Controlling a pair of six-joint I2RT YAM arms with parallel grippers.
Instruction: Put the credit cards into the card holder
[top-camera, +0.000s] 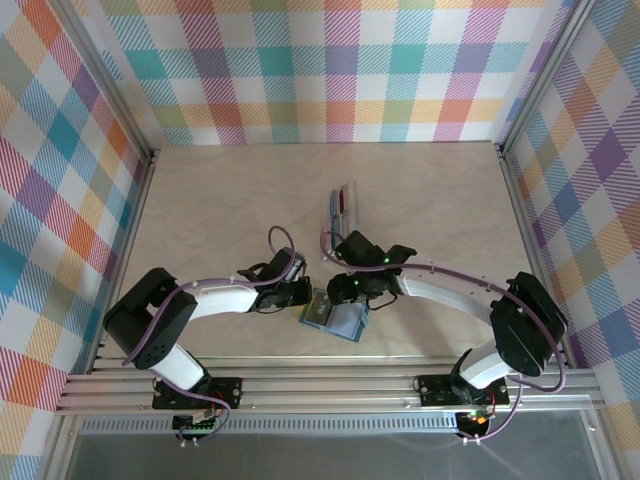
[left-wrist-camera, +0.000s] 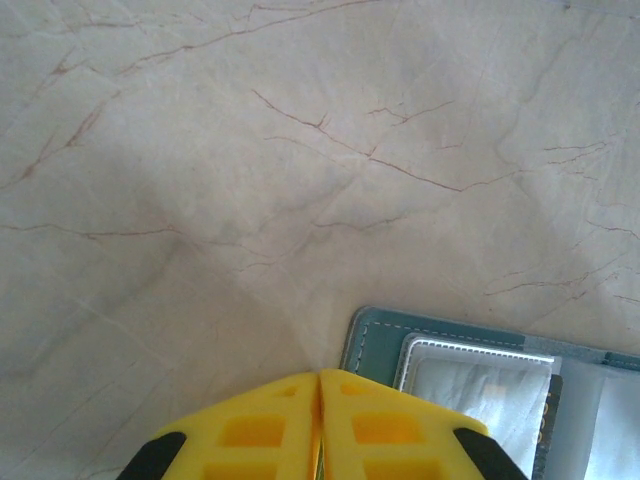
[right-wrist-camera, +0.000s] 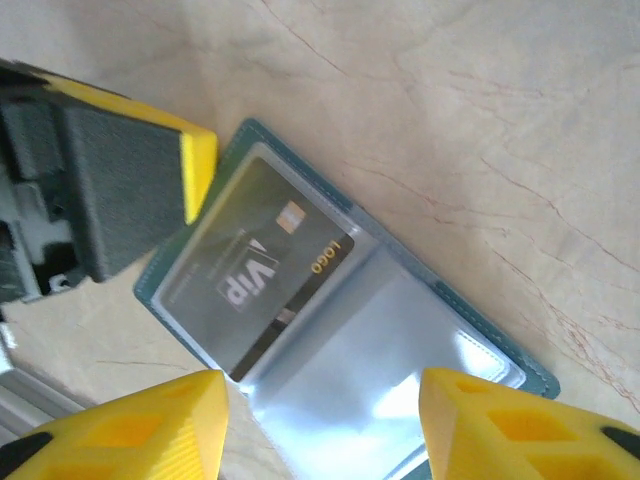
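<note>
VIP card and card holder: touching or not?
Touching. The right wrist view shows the VIP card lying inside a clear pocket of the card holder, with the pocket's film over its face.

We read two words, both on the dark grey card (right-wrist-camera: 250, 285) lying under the clear sleeve (right-wrist-camera: 380, 350) of the card holder (right-wrist-camera: 541, 381). "VIP" stands in pale slanted capitals near the card's middle, with a small pale emblem just beside it, too blurred for us to name. "LOGO" runs in gold capital letters on the darker band along one end of that card. On the loose cards (top-camera: 343, 205) seen from above we can read nothing — any print there is too small.
</note>
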